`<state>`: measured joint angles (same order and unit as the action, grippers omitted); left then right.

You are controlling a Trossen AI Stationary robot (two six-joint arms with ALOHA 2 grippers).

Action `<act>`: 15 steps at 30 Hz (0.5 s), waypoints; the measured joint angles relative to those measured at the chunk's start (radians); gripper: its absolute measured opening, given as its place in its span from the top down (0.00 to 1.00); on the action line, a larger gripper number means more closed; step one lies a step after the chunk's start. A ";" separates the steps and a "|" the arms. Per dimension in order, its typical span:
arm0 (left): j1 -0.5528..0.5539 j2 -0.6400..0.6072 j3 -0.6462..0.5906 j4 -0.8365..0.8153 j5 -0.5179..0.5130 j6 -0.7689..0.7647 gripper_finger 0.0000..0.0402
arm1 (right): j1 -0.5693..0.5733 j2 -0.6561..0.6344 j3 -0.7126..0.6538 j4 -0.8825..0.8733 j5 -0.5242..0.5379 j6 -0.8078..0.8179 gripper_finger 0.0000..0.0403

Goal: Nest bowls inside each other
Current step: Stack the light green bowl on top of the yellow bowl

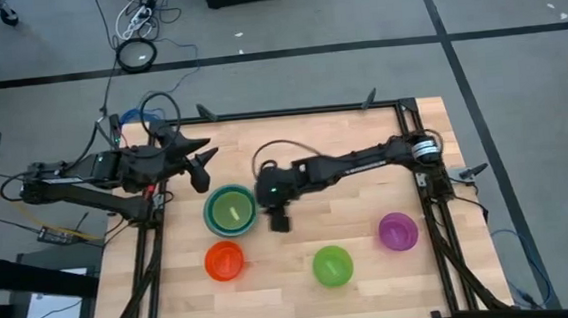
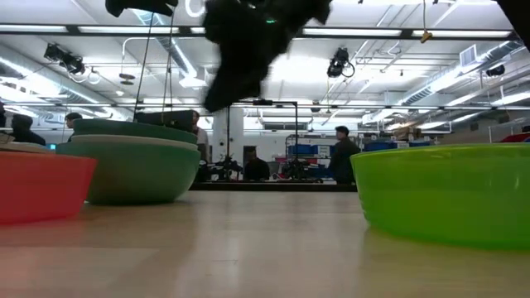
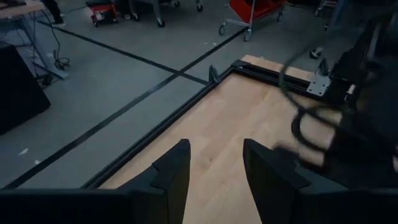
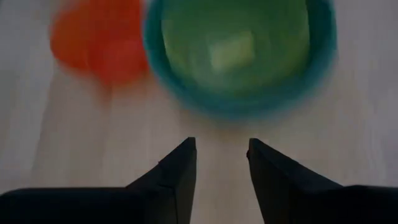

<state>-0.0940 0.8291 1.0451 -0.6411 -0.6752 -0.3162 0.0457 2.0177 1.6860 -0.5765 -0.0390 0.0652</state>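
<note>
Just left of centre in the high view, a stack of nested bowls (image 1: 230, 210) is seen, a green bowl inside a teal one. The right gripper (image 1: 279, 219) is held just to its right, fingers parted and empty. Orange (image 1: 224, 260), lime (image 1: 333, 265) and purple (image 1: 397, 230) bowls are spread below. The left gripper (image 1: 204, 165) is held open at upper left.

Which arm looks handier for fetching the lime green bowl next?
The right, probably. Its gripper hangs empty beside the stacked bowls, jaws open, with the lime green bowl nearby. The left gripper waits at the table's far left edge, farther away.
</note>
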 joint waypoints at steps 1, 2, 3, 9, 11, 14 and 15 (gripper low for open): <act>0.000 -0.001 0.000 -0.007 0.007 -0.005 0.61 | -0.002 -0.024 0.000 -0.086 0.001 0.021 0.67; 0.000 -0.001 0.000 -0.016 0.013 -0.007 0.61 | -0.002 -0.050 0.000 -0.172 0.000 0.043 0.67; 0.000 -0.002 0.000 -0.029 0.017 -0.012 0.61 | -0.001 -0.073 0.000 -0.254 0.000 0.069 0.67; -0.001 -0.002 0.000 -0.101 0.038 -0.082 0.61 | 0.075 -0.225 -0.092 -0.509 -0.035 0.298 0.68; -0.001 -0.002 0.000 -0.121 0.060 -0.093 0.61 | 0.118 -0.281 -0.163 -0.495 -0.050 0.392 0.68; -0.001 -0.002 0.000 -0.135 0.103 -0.108 0.61 | 0.184 -0.341 -0.285 -0.405 -0.078 0.536 0.68; -0.001 -0.002 0.000 -0.139 0.118 -0.109 0.61 | 0.206 -0.355 -0.324 -0.360 -0.081 0.578 0.68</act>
<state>-0.0948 0.8272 1.0447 -0.7803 -0.5568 -0.4254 0.2518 1.6623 1.3619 -0.9360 -0.1202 0.6429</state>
